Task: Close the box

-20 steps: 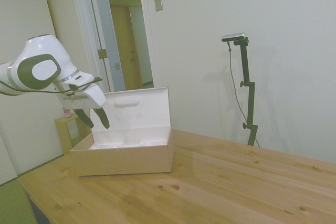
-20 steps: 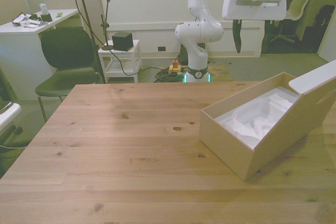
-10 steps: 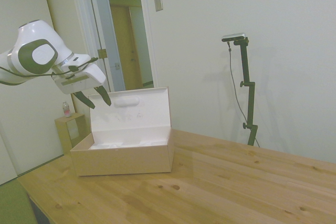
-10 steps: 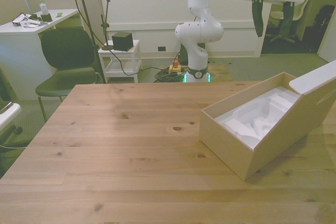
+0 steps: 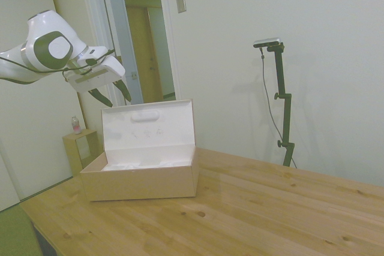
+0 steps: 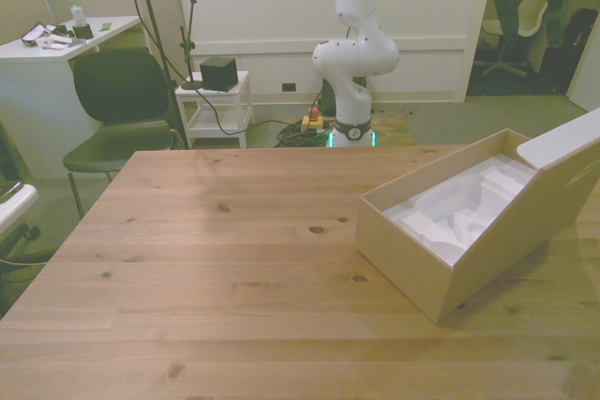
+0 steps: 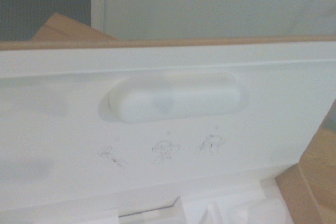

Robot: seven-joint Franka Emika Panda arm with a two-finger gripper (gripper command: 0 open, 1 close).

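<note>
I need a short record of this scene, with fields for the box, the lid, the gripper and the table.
box: tan cardboard, white inside, open, on the table
lid: upright, with an oval raised pad and small drawings on its inner face
gripper: open, above the lid's top edge, holding nothing
table: wooden, box near the front view's right

You see the box (image 5: 141,172) on the desk (image 5: 252,214) at the side view's lower left, lid upright, with the claw (image 5: 112,95) above its upper-left corner.
</note>
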